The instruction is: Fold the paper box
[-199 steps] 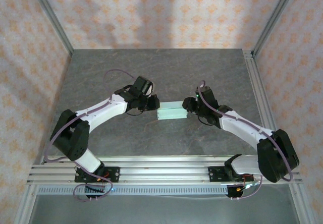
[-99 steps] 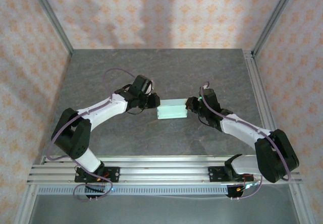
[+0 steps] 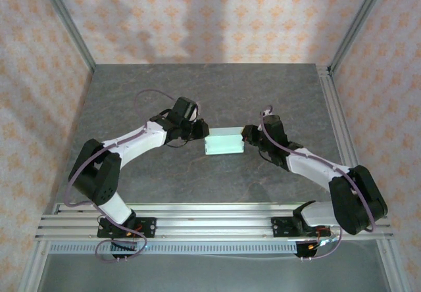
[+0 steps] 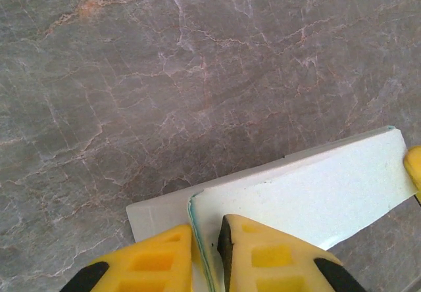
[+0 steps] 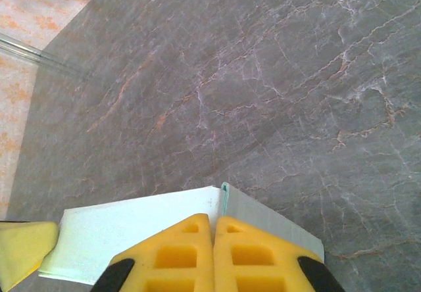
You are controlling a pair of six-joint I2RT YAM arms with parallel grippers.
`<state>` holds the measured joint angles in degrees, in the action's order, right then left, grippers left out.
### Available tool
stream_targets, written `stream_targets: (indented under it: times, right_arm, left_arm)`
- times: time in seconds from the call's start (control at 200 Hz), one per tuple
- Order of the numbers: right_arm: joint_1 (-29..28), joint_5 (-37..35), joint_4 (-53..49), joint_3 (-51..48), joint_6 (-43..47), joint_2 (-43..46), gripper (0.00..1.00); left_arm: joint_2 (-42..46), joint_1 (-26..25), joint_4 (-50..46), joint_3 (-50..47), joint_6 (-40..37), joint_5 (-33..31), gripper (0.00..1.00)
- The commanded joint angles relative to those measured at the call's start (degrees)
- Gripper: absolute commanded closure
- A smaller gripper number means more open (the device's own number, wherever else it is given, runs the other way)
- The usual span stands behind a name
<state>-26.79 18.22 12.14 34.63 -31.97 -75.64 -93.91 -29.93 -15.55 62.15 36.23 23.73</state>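
Note:
The paper box [image 3: 223, 143] is a pale mint rectangular box in the middle of the grey table, held between the two arms. My left gripper [image 3: 200, 133] is at its left end. In the left wrist view the yellow fingers [image 4: 158, 259] are shut on the box's [image 4: 316, 187] thin card edge, with a flap lying to the left. My right gripper [image 3: 247, 136] is at the box's right end. Its jaws [image 5: 214, 218] are pressed together with the mint edge of the box [image 5: 131, 229] running into the seam between them.
The grey marbled table [image 3: 210, 95] has bare room behind and in front of the box. Patterned walls and aluminium frame posts [image 3: 66, 29] enclose it. A rail [image 3: 210, 216] carries both arm bases at the near edge.
The right gripper has closed onto the box's right end. The box has shifted slightly away from the near edge and sits squarer between the two grippers. The left gripper has kept its grip.

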Motion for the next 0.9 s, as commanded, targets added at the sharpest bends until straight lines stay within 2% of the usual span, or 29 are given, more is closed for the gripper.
stream_targets:
  times: [0.0,0.21,0.345,0.591,0.766,0.896]
  right_arm:
    - [-3.99,11.67,-5.09,-4.99,3.41,-1.17,0.96]
    - [-4.97,7.97,-2.48,-11.75,4.85,-0.21,1.00]
    - [-5.01,7.32,-4.70,-11.01,6.61,0.18,1.00]
    - [-9.17,9.12,-4.28,-7.71,10.06,-1.75,1.00]
    - [-11.10,8.25,-1.05,-8.54,11.47,-1.43,1.00]
    - [-11.10,2.24,-3.37,-8.48,12.63,3.15,1.00]
  left_arm:
    - [-5.71,-4.82,-4.42,-3.44,0.69,7.42,0.84]
    - [-7.45,-6.87,-2.04,-6.42,3.16,7.22,0.86]
    - [-7.92,-7.24,-0.81,-8.39,4.59,7.11,0.93]
    - [-6.97,-8.91,1.53,-4.96,5.67,8.45,0.90]
    - [-7.91,-10.06,-0.67,-3.18,5.24,5.78,0.96]
    - [-7.50,-9.98,-5.54,-2.75,3.06,2.09,0.96]
